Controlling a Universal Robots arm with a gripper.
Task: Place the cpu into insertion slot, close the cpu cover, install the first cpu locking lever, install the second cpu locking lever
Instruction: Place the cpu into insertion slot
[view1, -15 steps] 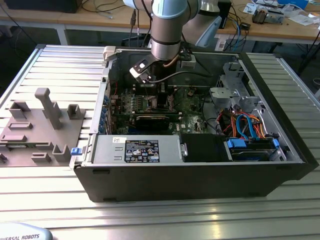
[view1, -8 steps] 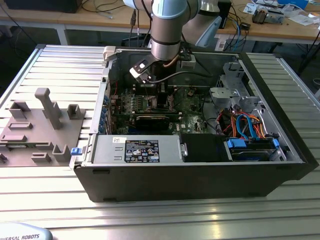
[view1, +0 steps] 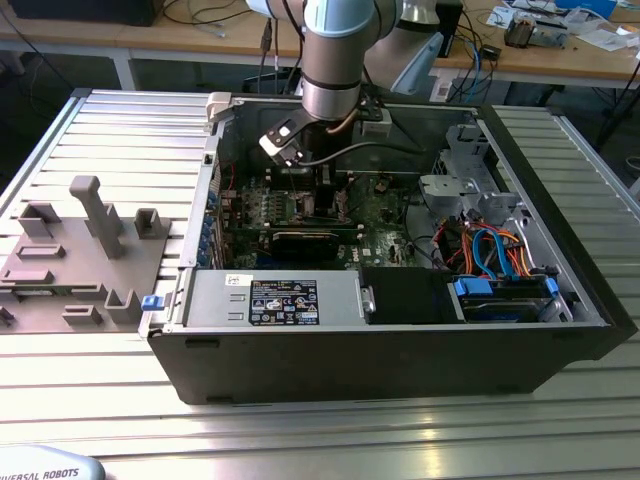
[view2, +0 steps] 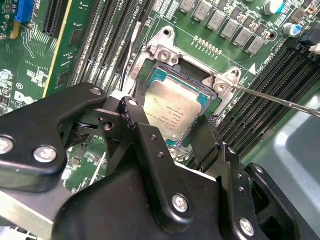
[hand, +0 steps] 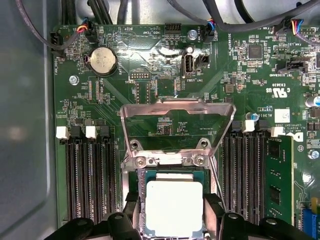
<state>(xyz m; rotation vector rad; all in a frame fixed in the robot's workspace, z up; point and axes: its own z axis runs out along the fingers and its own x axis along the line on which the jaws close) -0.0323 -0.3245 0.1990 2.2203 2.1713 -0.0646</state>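
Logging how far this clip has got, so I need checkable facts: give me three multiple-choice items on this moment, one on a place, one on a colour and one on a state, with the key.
1. Where does the cpu lie?
A) on the grey tray beside the case
B) within the insertion slot
C) on the power supply

2. What colour is the circuit board around the slot?
A) green
B) red
C) white

3. How does the cpu cover stand?
A) shut flat over the chip
B) detached, lying on the table
C) swung open, clear of the chip

Key:
1 B, since both wrist views show the chip's silvery top inside the socket frame.
2 A, since the board is green in both wrist views.
3 C, since in the first wrist view the frame sits hinged back beyond the slot, with the board showing through its window.
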